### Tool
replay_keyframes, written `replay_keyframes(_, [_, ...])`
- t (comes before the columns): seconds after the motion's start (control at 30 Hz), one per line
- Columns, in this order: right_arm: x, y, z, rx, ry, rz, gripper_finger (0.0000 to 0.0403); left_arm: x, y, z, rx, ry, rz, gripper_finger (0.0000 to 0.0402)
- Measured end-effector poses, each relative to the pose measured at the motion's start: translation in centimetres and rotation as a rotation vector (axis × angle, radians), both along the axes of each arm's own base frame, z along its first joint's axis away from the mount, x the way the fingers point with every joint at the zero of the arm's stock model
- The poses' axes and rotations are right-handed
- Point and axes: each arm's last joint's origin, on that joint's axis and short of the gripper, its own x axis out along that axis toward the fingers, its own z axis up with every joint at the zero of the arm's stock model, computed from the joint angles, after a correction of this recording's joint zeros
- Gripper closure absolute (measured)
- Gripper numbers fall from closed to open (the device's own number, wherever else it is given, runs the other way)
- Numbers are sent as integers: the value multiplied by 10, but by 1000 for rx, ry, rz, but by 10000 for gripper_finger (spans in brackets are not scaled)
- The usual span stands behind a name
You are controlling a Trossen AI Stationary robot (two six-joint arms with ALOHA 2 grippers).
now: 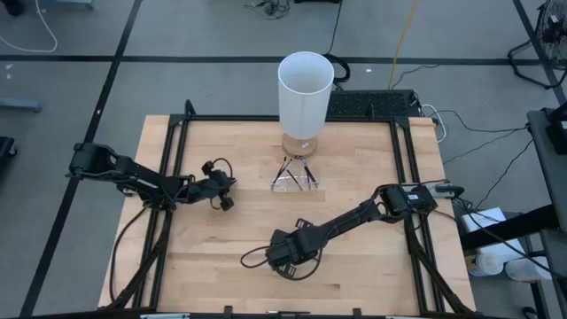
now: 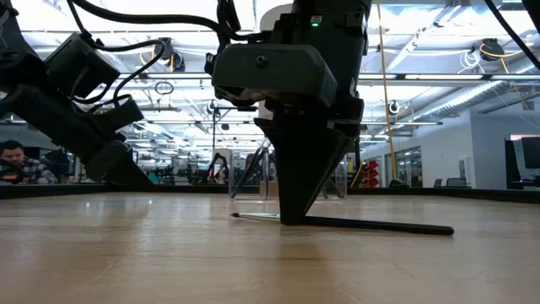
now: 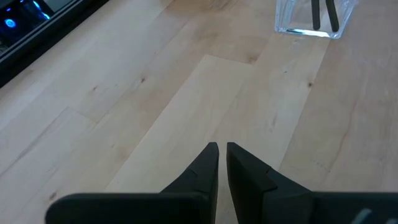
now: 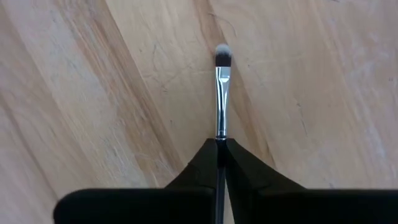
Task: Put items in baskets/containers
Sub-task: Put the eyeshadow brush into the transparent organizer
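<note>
One thin dark stick, a small brush with a silver ferrule and pale tip (image 4: 221, 93), lies flat on the wooden table near its front middle (image 2: 380, 225). My right gripper (image 4: 221, 147) stands over it, shut on it (image 1: 285, 252). The clear low container (image 1: 294, 180) sits at the table's far middle, in front of the white cylinder, and several dark sticks lean inside it (image 3: 323, 14). My left gripper (image 3: 222, 148) hangs slightly open over bare wood at the table's left (image 1: 225, 200), well short of the container (image 3: 309, 18). My right gripper pinches the brush between its two fingertips, on the dark handle just behind the silver ferrule (image 4: 220, 138). The fingers (image 2: 295, 207) come from above, pointing down, across the stick. The brush lies on the table, its long handle (image 2: 405, 226) reaching out to one side.
A tall white cylinder (image 1: 306, 89) stands on a cork base right behind the container. A black frame (image 1: 403, 168) runs round the table's edges. Bare wood lies between the two grippers and the container. A person (image 2: 15, 160) sits in the room beyond.
</note>
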Motion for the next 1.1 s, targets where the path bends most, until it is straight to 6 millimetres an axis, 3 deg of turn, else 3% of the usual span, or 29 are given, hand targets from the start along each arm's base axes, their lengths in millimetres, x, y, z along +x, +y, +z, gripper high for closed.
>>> replay_keyframes(0.3, [8,2,10,-18,-117,73,401,0,0,0,0,2,0,360])
replay_keyframes(0.5, [20,3,49,-56,-357,173,402,0,0,0,-1,1,-1,360])
replay_keyframes(0.63, [20,-2,95,-111,-528,191,402,0,0,0,-1,2,0,360])
replay_keyframes(0.8, [17,-3,125,-199,-641,250,403,-1,0,-1,-1,8,-1,360])
replay_keyframes(0.97, [18,-14,176,-271,-847,301,403,-1,0,-1,-1,9,0,360])
replay_keyframes(1.1, [24,-25,194,-349,-932,384,403,-1,0,-1,-2,9,0,360])
